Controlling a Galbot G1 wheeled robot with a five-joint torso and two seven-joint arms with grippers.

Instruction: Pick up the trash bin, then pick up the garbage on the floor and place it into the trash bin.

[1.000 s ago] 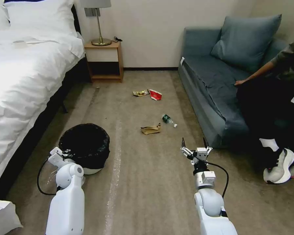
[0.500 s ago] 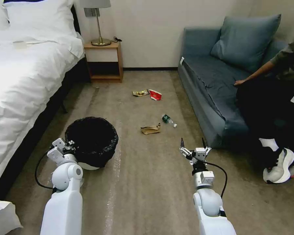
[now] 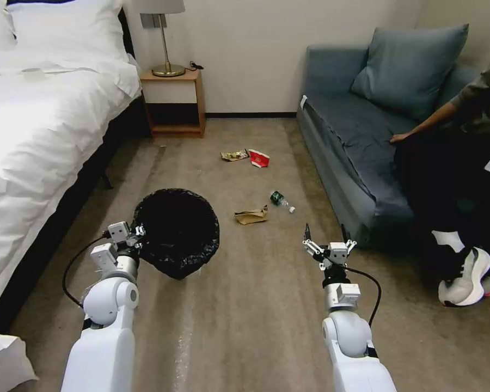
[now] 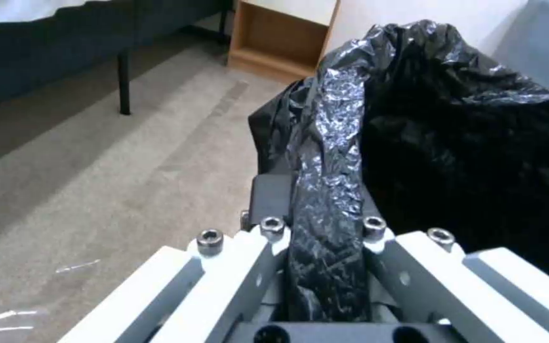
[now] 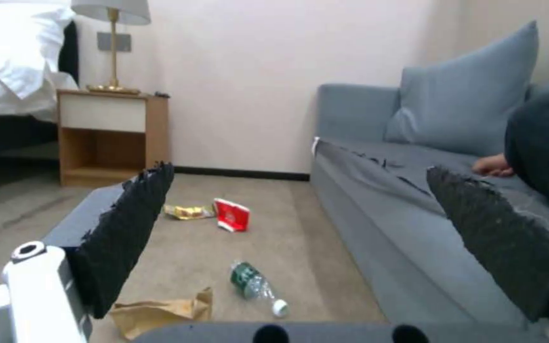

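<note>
Trash bin (image 3: 178, 233): round, lined with a crinkly, glossy black plastic bag over its rim; tilted, between the bed (image 3: 38, 136) and the litter.
My left gripper (image 3: 132, 233): fingers clamped on the bagged rim; in the left wrist view a pinched fold of film runs between them.
My right gripper (image 3: 325, 233): fingers wide apart, empty, above the carpet (image 3: 245, 305) beside the sofa (image 3: 354, 158); pads black, serrated.
Paper bag (image 3: 251, 215): brown, crumpled flat, on the carpet ahead of the bin.
Bottle (image 3: 281, 200): clear, green label, white cap, lying just beside the bag.
Carton (image 3: 258, 158): red and white, crushed, farther off.
Wrapper (image 3: 234, 155): shiny gold, just beside the carton.
</note>
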